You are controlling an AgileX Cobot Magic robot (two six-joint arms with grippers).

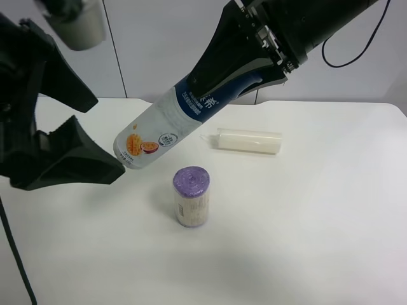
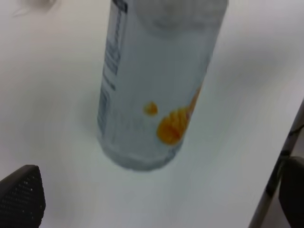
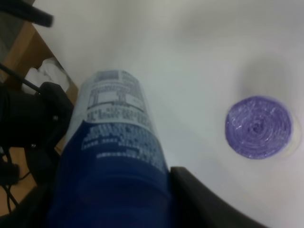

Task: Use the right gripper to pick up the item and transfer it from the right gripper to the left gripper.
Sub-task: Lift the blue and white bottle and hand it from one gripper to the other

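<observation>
The item, a slim bottle point(image 1: 166, 124) with a dark blue upper label, white body and orange fruit picture, hangs tilted above the table. My right gripper point(image 1: 232, 71), on the arm at the exterior high view's upper right, is shut on its blue upper part, as the right wrist view point(image 3: 111, 190) shows. The bottle's base points at my left gripper point(image 1: 108, 135), at that view's left. The left gripper is open, and the base is just short of its fingertips point(image 1: 114, 169), not touching. In the left wrist view the bottle's base point(image 2: 156, 95) shows ahead of the open fingers point(image 2: 21, 199).
A squat purple-topped can point(image 1: 191, 196) stands on the white table point(image 1: 318, 222) below the bottle; it also shows in the right wrist view point(image 3: 259, 127). A cream-white tube point(image 1: 248, 140) lies behind it. The table's edge and floor clutter show beside the bottle point(image 3: 28, 90).
</observation>
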